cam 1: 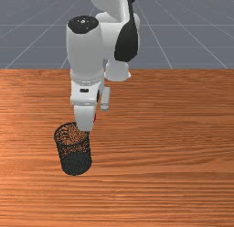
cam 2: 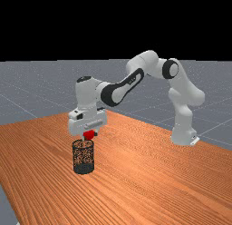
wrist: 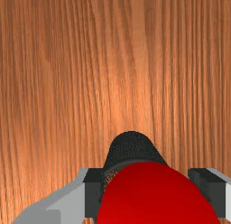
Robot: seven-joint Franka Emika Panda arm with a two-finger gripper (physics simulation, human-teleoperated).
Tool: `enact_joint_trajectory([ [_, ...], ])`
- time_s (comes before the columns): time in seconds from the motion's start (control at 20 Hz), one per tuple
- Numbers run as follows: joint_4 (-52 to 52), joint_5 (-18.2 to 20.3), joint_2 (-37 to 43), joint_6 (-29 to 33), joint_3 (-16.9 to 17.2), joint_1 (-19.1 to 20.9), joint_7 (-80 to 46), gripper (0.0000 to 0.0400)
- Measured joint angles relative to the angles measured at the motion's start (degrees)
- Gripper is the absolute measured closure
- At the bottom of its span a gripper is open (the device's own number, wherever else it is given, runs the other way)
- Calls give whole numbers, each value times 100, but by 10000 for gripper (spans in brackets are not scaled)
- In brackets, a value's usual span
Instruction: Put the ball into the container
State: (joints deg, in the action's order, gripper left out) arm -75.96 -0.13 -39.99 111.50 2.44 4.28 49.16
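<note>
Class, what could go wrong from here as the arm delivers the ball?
The ball sits off-centre toward the front view's right of the container, so if released now it might hit the rim and bounce away. The gripper hangs close above the rim, so lowering it could tip the container.

The tabletop (cam 2: pixel 149 188) is orange-brown wood with darker grain. Grey floor (cam 2: pixel 36 90) with pale lines spreads beyond the tabletop, under a black backdrop (cam 2: pixel 113 24).

A red ball (cam 2: pixel 89 135) hung slightly higher than the black mesh container (cam 2: pixel 83 168), which stood upright within the worktop's (cam 2: pixel 149 178) edges.
</note>
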Motion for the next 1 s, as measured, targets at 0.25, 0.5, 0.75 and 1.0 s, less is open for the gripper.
enact_joint_trajectory([
  [0.25,1883,-30,-1119,-922,-30,15,140,125],
  [0.5,-1129,-102,627,382,-18,22,318,125],
  [0.75,-1215,-211,681,439,111,133,397,125],
  [1.0,-1111,-103,653,259,86,251,552,125],
])
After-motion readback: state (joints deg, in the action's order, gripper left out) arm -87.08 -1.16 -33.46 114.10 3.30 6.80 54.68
